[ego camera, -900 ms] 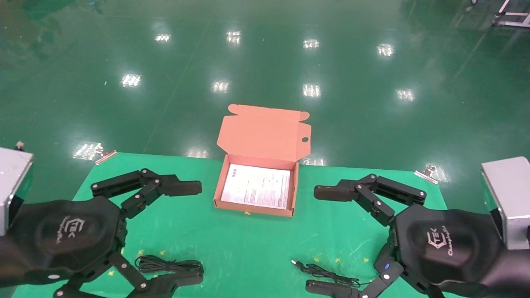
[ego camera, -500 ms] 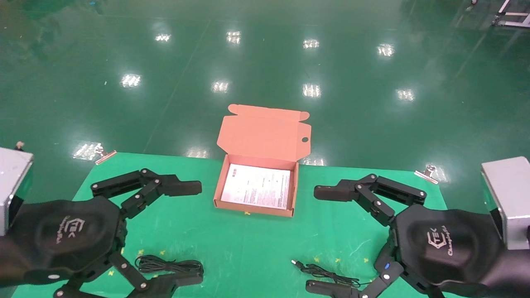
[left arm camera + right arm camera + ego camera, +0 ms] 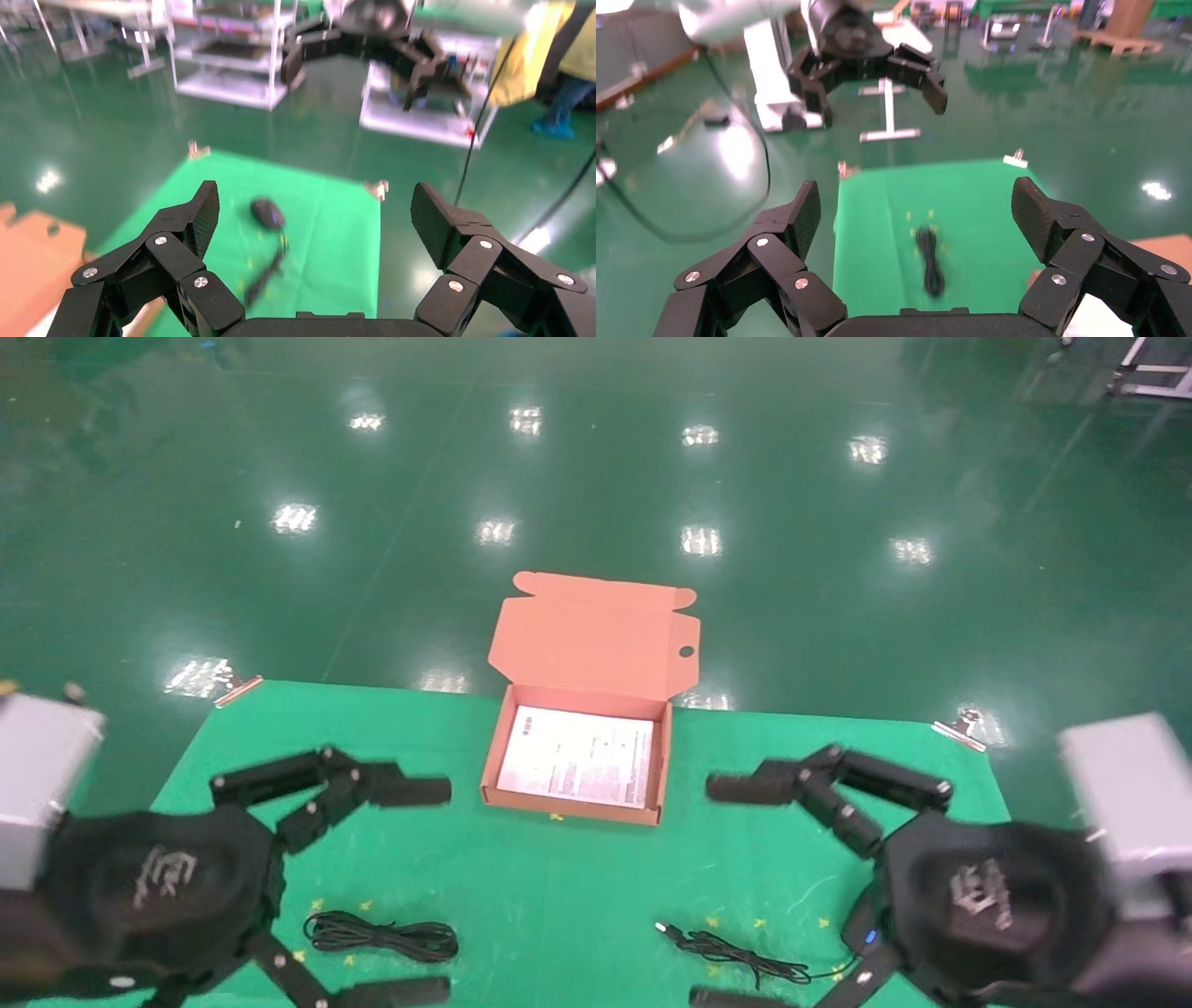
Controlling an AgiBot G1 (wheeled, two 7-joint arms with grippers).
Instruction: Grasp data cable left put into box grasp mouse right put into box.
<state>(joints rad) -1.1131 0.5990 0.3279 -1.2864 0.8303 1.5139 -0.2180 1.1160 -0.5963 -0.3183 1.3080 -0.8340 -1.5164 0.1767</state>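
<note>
The desk [image 3: 577,887] is covered with a green mat and stands on a glossy green floor [image 3: 596,477]. At the far middle of the desk sits the box [image 3: 494,775], its hinged lid standing open toward the far side and a white printed sheet [image 3: 577,756] lying flat inside.

The left end effector [image 3: 428,887] hangs over the near left part of the desk with its fingers spread wide apart, holding nothing. The right end effector [image 3: 736,891] hangs over the near right part, likewise spread wide and empty. The box lies between the two, farther out.

The data cable [image 3: 382,936] lies coiled on the mat between the left end effector's two fingers, not touched by either. The mouse [image 3: 267,210] rests on the mat at the right side, seen from the left wrist view; in the head view it is partly hidden by the right end effector, and its cord [image 3: 736,954] shows, trailing toward the desk's middle between that end effector's fingers.
</note>
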